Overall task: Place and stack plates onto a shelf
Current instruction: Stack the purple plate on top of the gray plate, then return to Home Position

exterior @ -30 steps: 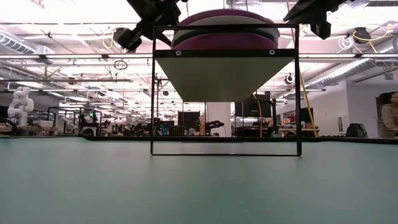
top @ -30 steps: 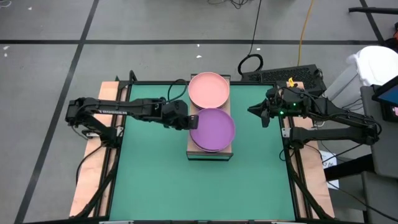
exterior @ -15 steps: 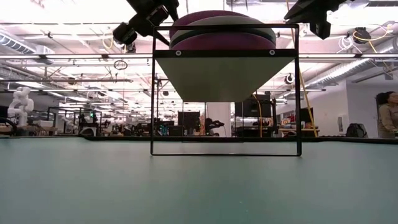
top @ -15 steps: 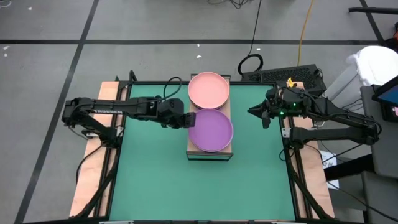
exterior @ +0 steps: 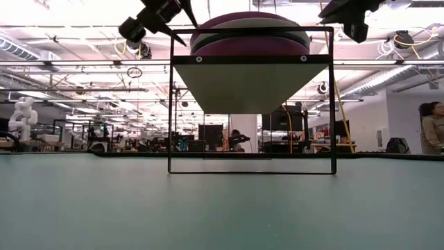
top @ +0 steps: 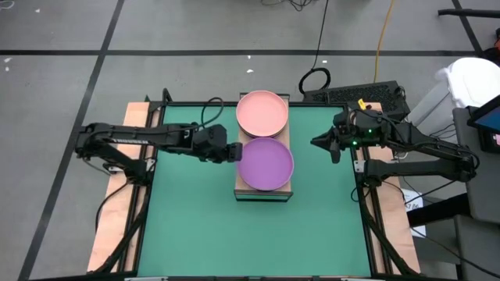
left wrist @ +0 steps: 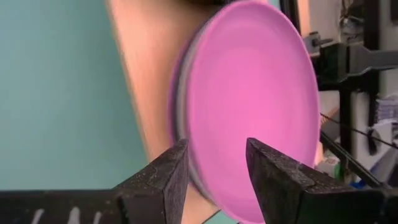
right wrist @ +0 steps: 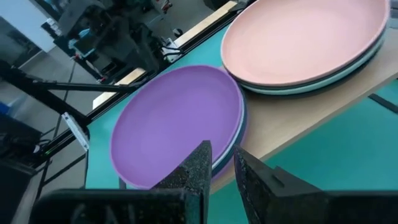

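Overhead, the shelf [top: 264, 148] stands at the middle of the worktop's far half, its long axis running from the far edge toward the near one. Two stacks fill it: a pink plate [top: 262, 112] tops the far stack, a purple plate [top: 266, 163] the near one. The left tool [top: 233, 152] sits just beside the purple plate's left rim, empty; the right tool [top: 316, 140] waits by the right edge, apart from the shelf.

Raised above the worktop, the shelf board rides on a dark frame, and the near stack [exterior: 250, 36] lies flat on it, several plates deep.

From the left wrist, the fingers [left wrist: 163, 174] are parted a little with nothing between them, the purple plate just ahead.

From the right wrist, the fingers [right wrist: 198, 163] stand close together and hold nothing; both stacks lie level.

Stacking looks finished or nearly so; the next move likely calls for drawing the left tool clear without nudging the near stack.
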You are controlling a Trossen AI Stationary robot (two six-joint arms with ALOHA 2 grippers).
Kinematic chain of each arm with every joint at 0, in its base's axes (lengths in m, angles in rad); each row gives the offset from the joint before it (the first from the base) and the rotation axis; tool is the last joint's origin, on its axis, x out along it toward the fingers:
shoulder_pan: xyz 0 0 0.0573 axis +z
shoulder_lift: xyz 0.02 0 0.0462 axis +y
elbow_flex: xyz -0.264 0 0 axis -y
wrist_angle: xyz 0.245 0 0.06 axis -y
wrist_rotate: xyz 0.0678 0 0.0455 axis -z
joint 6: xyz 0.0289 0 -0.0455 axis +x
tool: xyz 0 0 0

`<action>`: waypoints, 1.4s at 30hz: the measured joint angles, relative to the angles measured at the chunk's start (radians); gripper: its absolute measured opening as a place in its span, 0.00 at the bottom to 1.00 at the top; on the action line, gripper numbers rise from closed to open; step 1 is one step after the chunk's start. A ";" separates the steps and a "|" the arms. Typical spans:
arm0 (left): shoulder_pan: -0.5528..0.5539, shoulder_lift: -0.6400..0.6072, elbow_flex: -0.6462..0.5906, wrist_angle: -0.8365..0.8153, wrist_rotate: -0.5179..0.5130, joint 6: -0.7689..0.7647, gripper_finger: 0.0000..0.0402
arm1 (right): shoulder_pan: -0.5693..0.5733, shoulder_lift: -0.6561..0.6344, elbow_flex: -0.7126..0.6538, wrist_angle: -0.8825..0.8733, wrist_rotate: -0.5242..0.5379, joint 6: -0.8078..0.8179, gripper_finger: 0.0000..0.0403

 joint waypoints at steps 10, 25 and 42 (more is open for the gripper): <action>0.000 -0.080 0.000 -0.051 -0.081 0.062 0.41 | 0.000 0.000 0.000 0.032 -0.011 -0.075 0.13; 0.029 -0.192 0.000 -0.074 -0.088 0.419 0.14 | 0.000 0.003 0.000 0.162 -0.004 -0.376 0.13; 0.062 -0.378 -0.007 -0.052 -0.110 1.258 0.01 | 0.000 0.003 0.000 0.193 -0.009 -0.422 0.00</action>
